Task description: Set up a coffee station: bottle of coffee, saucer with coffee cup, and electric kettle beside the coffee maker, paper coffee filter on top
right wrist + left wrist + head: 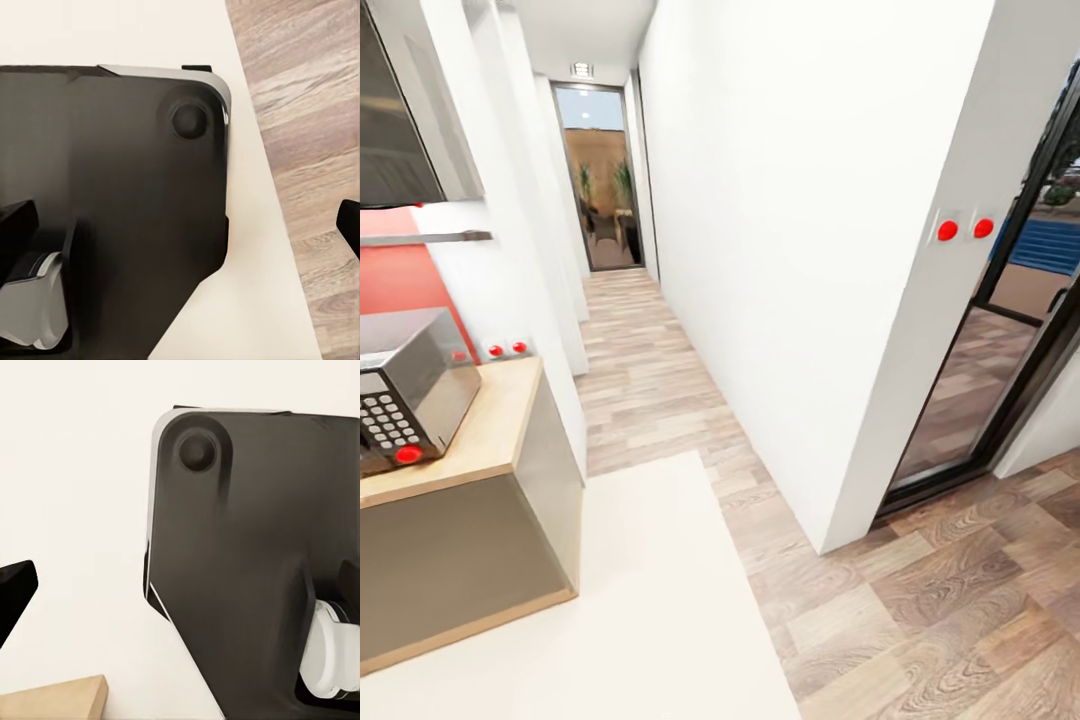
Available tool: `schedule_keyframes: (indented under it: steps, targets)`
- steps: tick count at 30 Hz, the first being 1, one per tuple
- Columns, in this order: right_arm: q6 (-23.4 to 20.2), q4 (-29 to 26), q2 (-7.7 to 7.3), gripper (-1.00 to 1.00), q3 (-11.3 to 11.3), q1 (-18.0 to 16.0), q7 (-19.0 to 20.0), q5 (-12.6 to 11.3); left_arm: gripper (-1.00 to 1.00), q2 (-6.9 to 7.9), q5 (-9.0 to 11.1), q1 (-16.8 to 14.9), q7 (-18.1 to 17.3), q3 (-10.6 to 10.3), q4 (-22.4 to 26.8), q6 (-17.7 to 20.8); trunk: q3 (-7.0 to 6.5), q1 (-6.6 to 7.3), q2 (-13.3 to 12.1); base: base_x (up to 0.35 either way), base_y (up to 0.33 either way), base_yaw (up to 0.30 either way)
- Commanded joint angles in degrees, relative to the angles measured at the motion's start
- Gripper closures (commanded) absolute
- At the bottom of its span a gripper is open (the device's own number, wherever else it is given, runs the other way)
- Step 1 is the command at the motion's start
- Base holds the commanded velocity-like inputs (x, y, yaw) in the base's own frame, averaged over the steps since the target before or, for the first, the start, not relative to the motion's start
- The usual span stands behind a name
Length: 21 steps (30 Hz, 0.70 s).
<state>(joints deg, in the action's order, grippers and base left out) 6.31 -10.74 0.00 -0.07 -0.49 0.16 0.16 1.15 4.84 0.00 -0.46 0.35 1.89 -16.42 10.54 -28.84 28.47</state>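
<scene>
The end of the kitchen countertop (495, 430), beige on top with grey fronts, stands at the left of the head view. Above it a thin dark grey kitchen shelf (425, 238) juts from the red wall, its visible part bare. The coffee maker, bottle of coffee, paper coffee filter, saucer, coffee cup and electric kettle are out of view. My left gripper (180, 585) and right gripper (180, 221) both hang open over the robot's dark base, with black fingertips (15, 592) (349, 223) at the picture edges and nothing between them.
A steel microwave (405, 390) sits on the counter end. A white rug (650, 600) lies in front of me on wood flooring. A narrow hallway (630, 350) runs ahead to a glass door (598, 180). A white wall corner (830, 400) and sliding glass door (1000, 380) stand right.
</scene>
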Motion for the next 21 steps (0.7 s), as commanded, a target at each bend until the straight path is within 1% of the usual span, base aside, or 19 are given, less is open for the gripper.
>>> schedule_keyframes:
  steps: [1,14,21]
  targets:
    - [0.19,0.03,0.0,-1.0,0.0,-0.03,0.02,0.02,-1.0,0.0,0.46,0.0,-0.07,-0.05,0.04,-0.1,-0.1,0.2,-0.33,0.0,0.0,0.25]
    - [0.25,0.04,0.0,-1.0,-0.01,-0.03,0.02,0.02,-1.0,0.0,0.46,0.0,-0.07,0.0,0.04,-0.1,-2.43,3.06,-5.55,0.0,0.0,0.274]
    - [0.22,0.06,0.0,-1.0,-0.01,-0.03,0.02,0.02,-1.0,0.0,0.49,0.0,-0.07,0.0,0.04,-0.1,-2.43,3.06,-5.55,0.0,0.0,0.278]
